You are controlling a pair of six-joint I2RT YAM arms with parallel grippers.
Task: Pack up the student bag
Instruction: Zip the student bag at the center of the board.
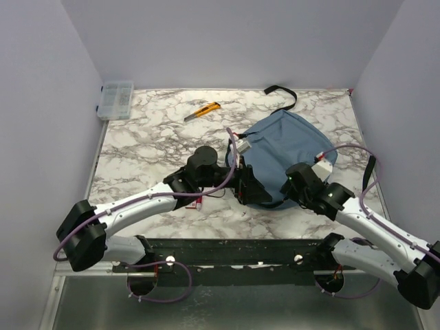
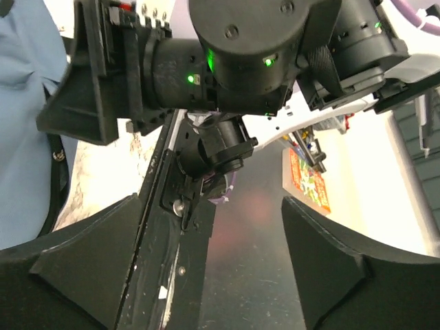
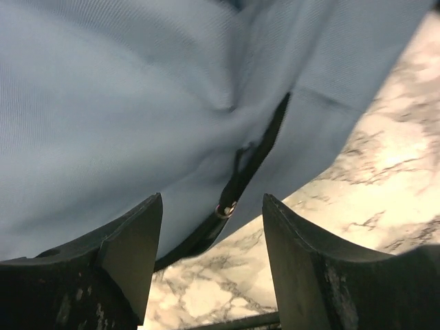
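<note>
The student bag point(image 1: 289, 144), dusty-blue fabric with black straps, lies at the centre right of the marble table. My left gripper point(image 1: 247, 189) is at the bag's near-left edge; in the left wrist view it point(image 2: 210, 206) stands open and empty, with the bag point(image 2: 20, 103) off to the left. My right gripper point(image 1: 290, 185) is at the bag's near edge. In its wrist view the gripper point(image 3: 212, 201) is open, just short of the bag point(image 3: 137, 82). The dark zipper line and its metal ring point(image 3: 227, 208) lie between the fingertips, untouched.
A yellow utility knife point(image 1: 204, 110) lies behind the bag on the left. A clear plastic box point(image 1: 115, 98) sits in the far left corner. A colourful flat pack point(image 1: 196, 201) point(image 2: 309, 179) lies under the left arm. A black strap point(image 1: 282, 93) trails at the back.
</note>
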